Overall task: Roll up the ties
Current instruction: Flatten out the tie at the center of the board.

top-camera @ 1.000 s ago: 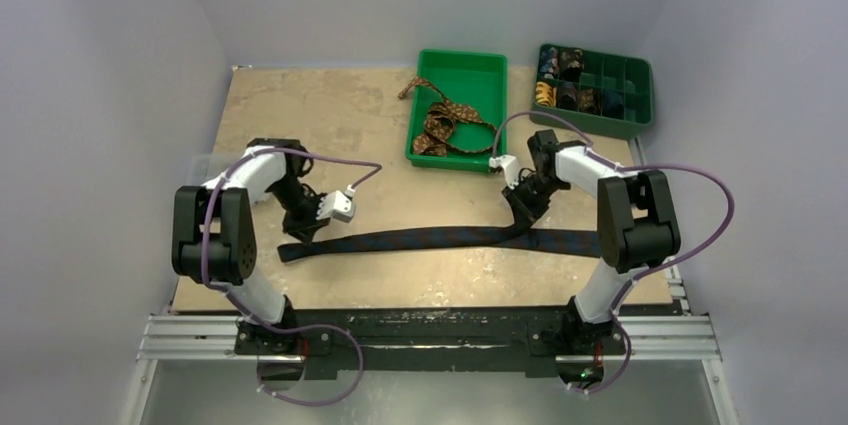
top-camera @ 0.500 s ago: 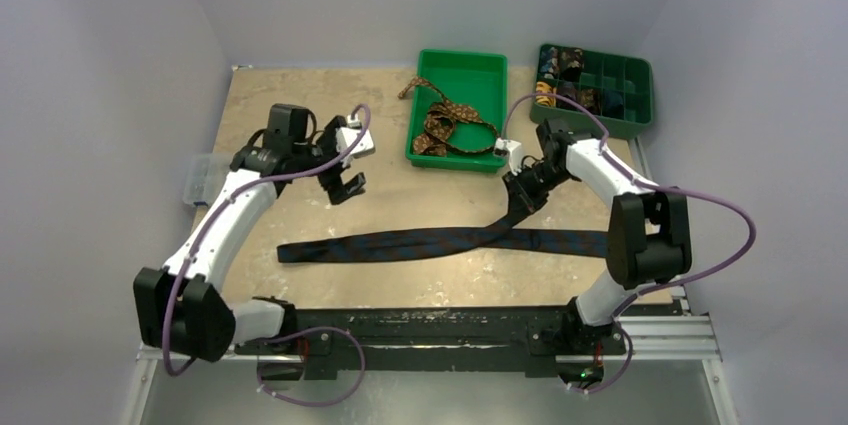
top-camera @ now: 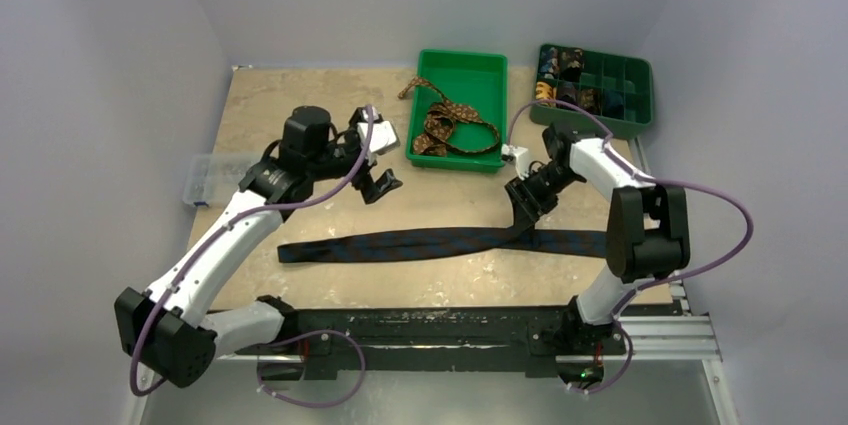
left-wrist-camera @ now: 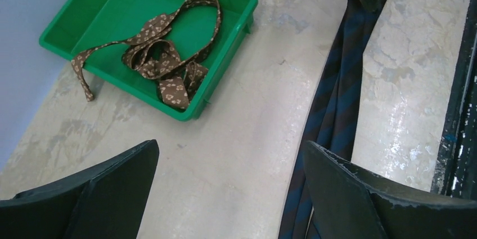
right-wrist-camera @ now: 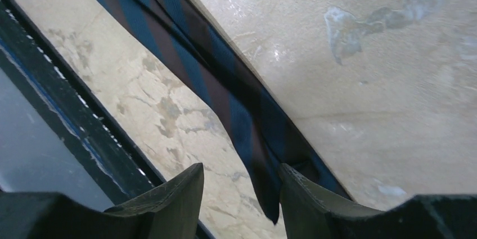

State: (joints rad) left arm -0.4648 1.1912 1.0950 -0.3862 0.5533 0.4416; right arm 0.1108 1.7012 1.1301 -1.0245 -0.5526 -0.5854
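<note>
A dark navy striped tie point(top-camera: 420, 242) lies folded lengthwise across the table, also in the left wrist view point(left-wrist-camera: 337, 104). Its pointed end point(right-wrist-camera: 264, 194) hangs loose between the parted fingers of my right gripper point(right-wrist-camera: 239, 168), against the right finger; in the top view that gripper point(top-camera: 522, 207) stands just over the tie's right part. My left gripper point(top-camera: 380, 183) hovers wide open and holds nothing point(left-wrist-camera: 230, 146), between the navy tie and the green tray point(top-camera: 460, 53). A brown patterned tie point(top-camera: 445, 125) lies tangled in that tray point(left-wrist-camera: 112, 19), one end draped over its edge.
A green compartment box point(top-camera: 625, 75) at the back right holds several rolled ties point(top-camera: 565, 80). A clear plastic box point(top-camera: 210, 180) sits at the table's left edge. The black front rail point(top-camera: 450, 325) runs along the near edge.
My left gripper let go of the navy tie's left end, opened wide and swung up toward the green tray. My right gripper's jaws have parted and the raised tie end has sunk lower.
</note>
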